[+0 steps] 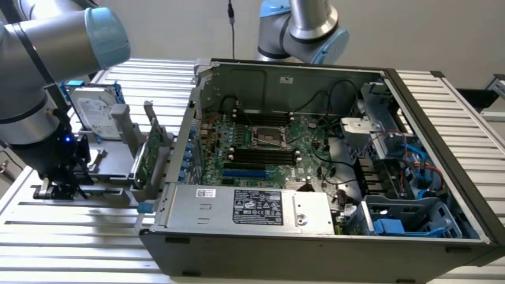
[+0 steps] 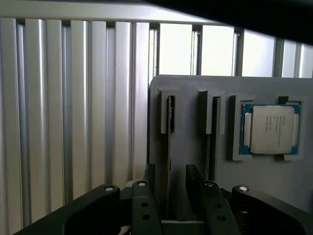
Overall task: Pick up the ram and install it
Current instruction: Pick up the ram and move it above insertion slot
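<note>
Two ram sticks stand on edge in slots of a grey holder (image 2: 188,117). One ram stick (image 2: 169,122) runs between my fingers, the other ram stick (image 2: 213,127) stands in the neighbouring slot. My gripper (image 2: 171,172) is half open, with one black finger (image 2: 149,178) on each side of the first stick and a small gap on both sides. In the exterior view my gripper (image 1: 59,188) hangs low over the holder (image 1: 110,163), at the exterior view's left of the open computer case (image 1: 316,236). The black motherboard slots (image 1: 264,157) lie inside the case.
A CPU (image 2: 272,128) sits in a recess of the holder beside the sticks. A silver hard drive with blue rails (image 1: 94,112) and a green expansion card (image 1: 150,151) stand between my arm and the case. A second arm (image 1: 304,29) stands behind the case. The table is ribbed aluminium (image 2: 73,107).
</note>
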You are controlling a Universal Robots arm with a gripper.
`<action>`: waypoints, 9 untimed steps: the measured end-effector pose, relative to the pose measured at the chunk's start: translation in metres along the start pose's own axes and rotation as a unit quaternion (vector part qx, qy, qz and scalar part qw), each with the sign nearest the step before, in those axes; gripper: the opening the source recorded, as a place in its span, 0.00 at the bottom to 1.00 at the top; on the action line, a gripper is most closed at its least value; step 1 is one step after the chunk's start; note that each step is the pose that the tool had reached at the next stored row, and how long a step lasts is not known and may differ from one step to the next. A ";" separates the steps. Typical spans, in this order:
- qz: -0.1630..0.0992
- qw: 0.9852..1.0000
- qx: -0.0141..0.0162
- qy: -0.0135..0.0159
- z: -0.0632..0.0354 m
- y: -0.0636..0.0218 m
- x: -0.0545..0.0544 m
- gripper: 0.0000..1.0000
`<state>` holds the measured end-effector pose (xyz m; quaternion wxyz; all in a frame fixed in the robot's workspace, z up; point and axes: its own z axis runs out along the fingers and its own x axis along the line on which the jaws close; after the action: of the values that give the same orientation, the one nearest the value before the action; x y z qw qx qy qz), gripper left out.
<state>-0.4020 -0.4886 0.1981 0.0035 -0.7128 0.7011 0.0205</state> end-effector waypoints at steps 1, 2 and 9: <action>0.000 1.000 0.000 -0.001 0.0003 0.0000 0.000 0.39; 0.000 1.000 0.000 -0.002 0.0005 0.0000 0.000 0.37; 0.000 1.000 0.000 -0.008 0.0015 -0.0001 0.000 0.30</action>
<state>-0.4019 -0.4885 0.1966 0.0093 -0.7127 0.7009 0.0263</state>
